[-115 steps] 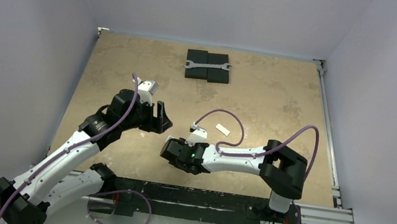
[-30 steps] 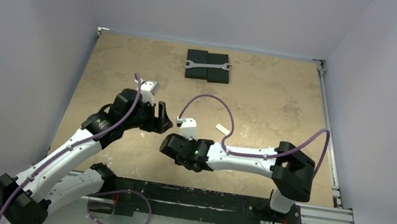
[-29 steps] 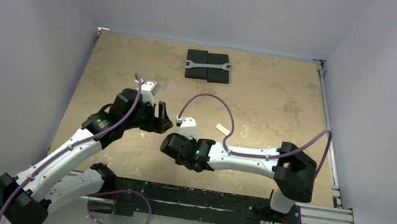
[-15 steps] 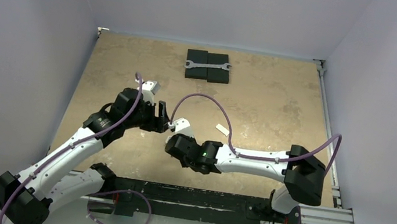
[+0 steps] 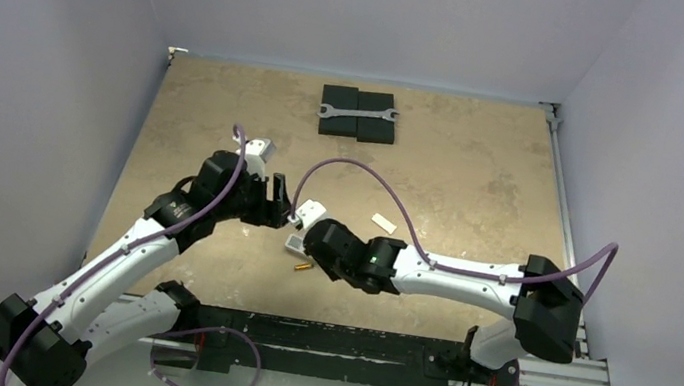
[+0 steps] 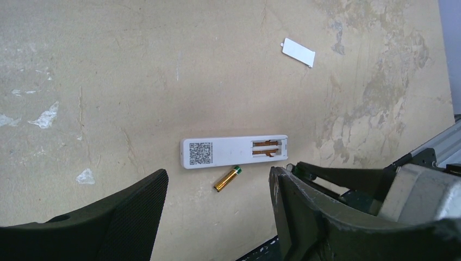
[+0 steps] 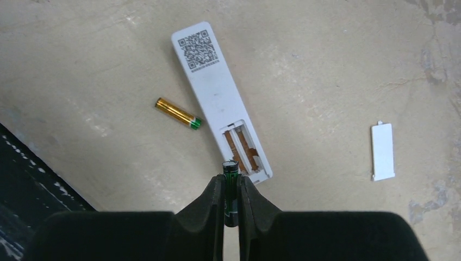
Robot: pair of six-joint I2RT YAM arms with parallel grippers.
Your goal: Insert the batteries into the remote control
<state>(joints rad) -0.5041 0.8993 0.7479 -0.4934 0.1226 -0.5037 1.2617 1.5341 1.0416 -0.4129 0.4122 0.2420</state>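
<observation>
The right pincer (image 7: 231, 185) clamps the dark green battery (image 7: 230, 169) above the remote control (image 7: 217, 92)'s open bay; the gold battery (image 7: 177, 113) lies just beside it on the counter (image 7: 326, 65); the left pincer (image 6: 217, 187) gapes.

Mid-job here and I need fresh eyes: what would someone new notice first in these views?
The right claw pinches a dark green battery right at the bay end of the remote control, which lies back-up, QR label showing, with its battery bay open and empty. A gold battery lies loose beside the remote control, near the front edge. The white cover piece lies apart on the remote's far side.
</observation>
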